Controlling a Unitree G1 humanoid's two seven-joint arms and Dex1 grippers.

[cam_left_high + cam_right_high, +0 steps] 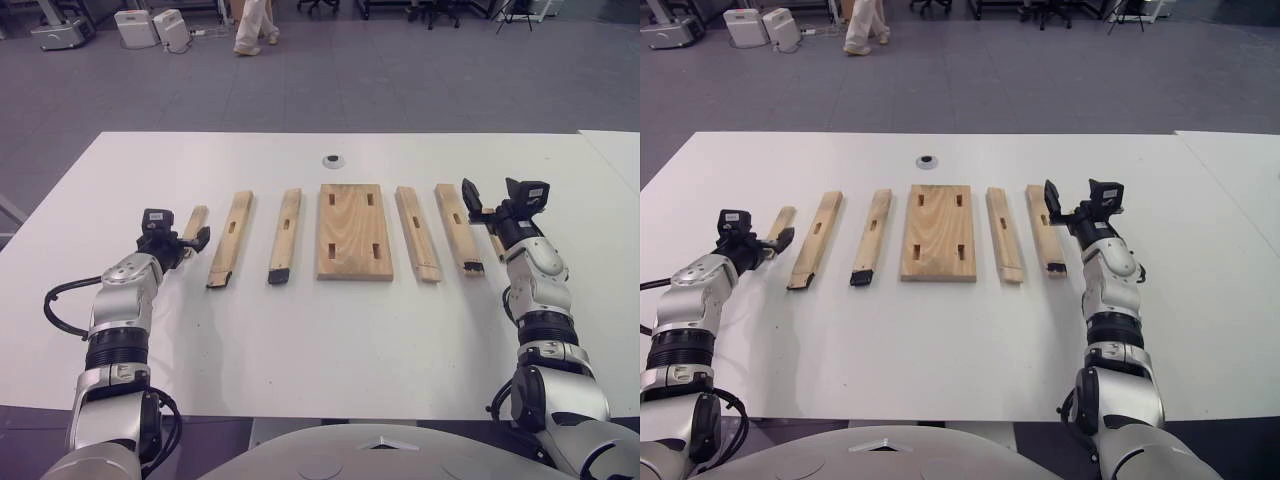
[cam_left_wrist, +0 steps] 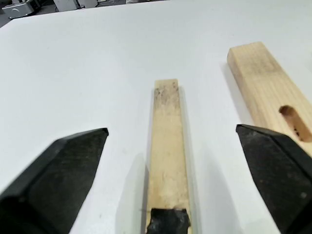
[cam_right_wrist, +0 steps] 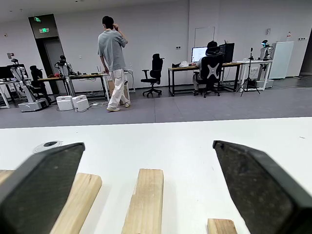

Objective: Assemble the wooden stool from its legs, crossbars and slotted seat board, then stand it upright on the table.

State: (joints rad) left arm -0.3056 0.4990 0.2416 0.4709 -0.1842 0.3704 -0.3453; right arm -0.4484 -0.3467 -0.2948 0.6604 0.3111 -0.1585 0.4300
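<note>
Seat board (image 1: pixel 354 230) centre frame, parts rowed alongside for easy picking | left gripper (image 2: pixel 170 134) wide astride crossbar (image 2: pixel 168 161), frame left, seemingly to grasp | right gripper (image 3: pixel 148 145) wide over leg (image 3: pixel 144 204).

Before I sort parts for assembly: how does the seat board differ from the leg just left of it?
The seat board is wide; the leg is a narrow strip. The seat board shows four slots, the leg one visible. The leg's near end has a dark tip; the seat board has none. Both are pale wood, flat on the table.
</note>
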